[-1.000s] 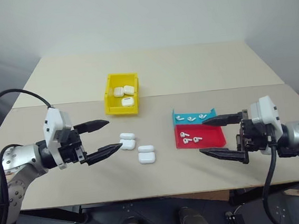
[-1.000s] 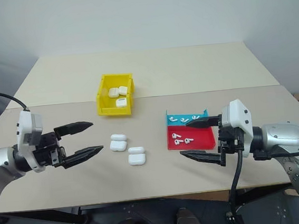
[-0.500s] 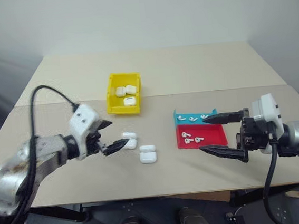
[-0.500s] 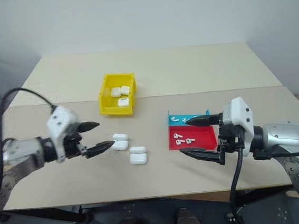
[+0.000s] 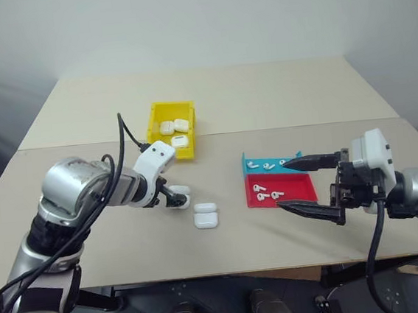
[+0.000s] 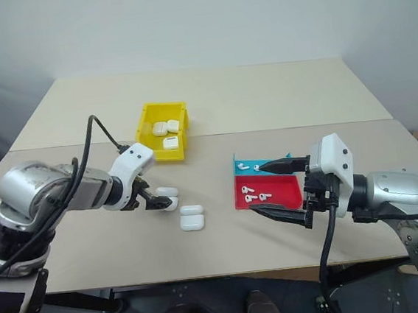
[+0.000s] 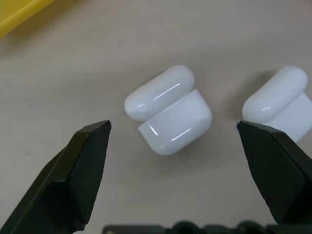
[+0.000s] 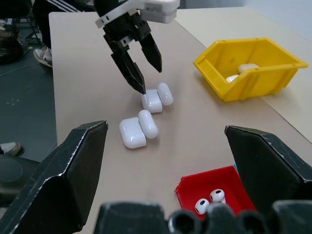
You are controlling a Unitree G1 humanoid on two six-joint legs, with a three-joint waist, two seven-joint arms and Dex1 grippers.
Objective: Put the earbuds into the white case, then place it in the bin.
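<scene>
- The left gripper (image 7: 173,134) points down at the table (image 5: 262,92), its two black fingers spread wide and grasping nothing, poised above an open white case (image 7: 169,116) that lies between them in the left wrist view.
- That case rests on the table with its lid hinged back; one fingertip (image 8: 140,87) stands just beside it, and I cannot tell whether it touches.
- A second open white case (image 5: 205,215) lies just beside the first, nearer the table's front edge.
- The yellow bin (image 5: 171,130) stands behind both, near the seam across the table, with three more white cases (image 5: 174,130) inside it.
- The earbuds (image 5: 266,192) lie in the shallow red tray (image 5: 301,189), three of them as far as I can make out; further earbuds (image 5: 267,166) lie in the teal tray (image 5: 272,158) touching its far side.
- The right gripper (image 5: 309,183) hangs well above the table by the trays' front corner, fingers released and wide apart, empty.
- No brand, label or writing can be read on the cases, bin, trays or grippers.
- A person's shoes (image 8: 44,54) show on the floor past the table's end in the right wrist view.
</scene>
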